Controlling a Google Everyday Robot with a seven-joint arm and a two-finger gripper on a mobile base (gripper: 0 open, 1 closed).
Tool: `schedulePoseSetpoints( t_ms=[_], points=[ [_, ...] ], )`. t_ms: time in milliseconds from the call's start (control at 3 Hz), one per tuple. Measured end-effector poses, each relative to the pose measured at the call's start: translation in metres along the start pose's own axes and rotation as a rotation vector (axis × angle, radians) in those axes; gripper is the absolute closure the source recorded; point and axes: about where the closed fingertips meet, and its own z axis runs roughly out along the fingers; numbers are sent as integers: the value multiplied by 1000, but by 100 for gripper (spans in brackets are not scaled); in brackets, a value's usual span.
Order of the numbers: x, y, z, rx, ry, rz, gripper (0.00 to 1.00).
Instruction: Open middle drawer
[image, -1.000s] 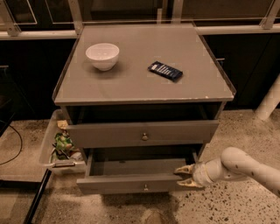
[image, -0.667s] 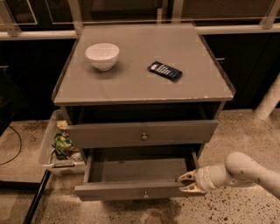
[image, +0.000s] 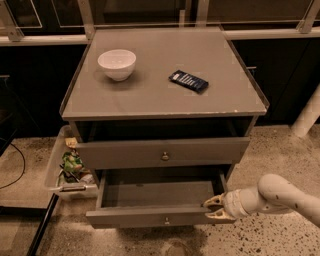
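Note:
The middle drawer (image: 155, 216) of the grey cabinet is pulled well out, showing its plain grey inside and a small brass knob (image: 166, 220) on its front panel. My gripper (image: 214, 208) is at the right end of that front panel, one finger above its top edge and one in front of it, opening to let go of the panel. The white arm (image: 280, 195) comes in from the lower right. The drawer above (image: 162, 152) stands slightly out, with its own knob (image: 165, 156). Any drawer below is hidden under the open one.
On the cabinet top (image: 150, 95) sit a white bowl (image: 117, 63) and a dark blue packet (image: 188, 81). A clear bin (image: 65, 167) with snack bags stands on the floor at the cabinet's left. A white post (image: 307, 117) rises at the right.
The middle drawer has slid further out toward the camera, and my gripper has moved with it at its right end.

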Motion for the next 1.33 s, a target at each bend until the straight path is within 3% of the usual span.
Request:
schedulePoseSetpoints(
  t_ms=[667,1000,1333],
  points=[
    [0,0,0,0,0,0,12],
    [1,2,5,-11,-4,6,0],
    [4,3,15,-31,-11,17,0]
  ],
)
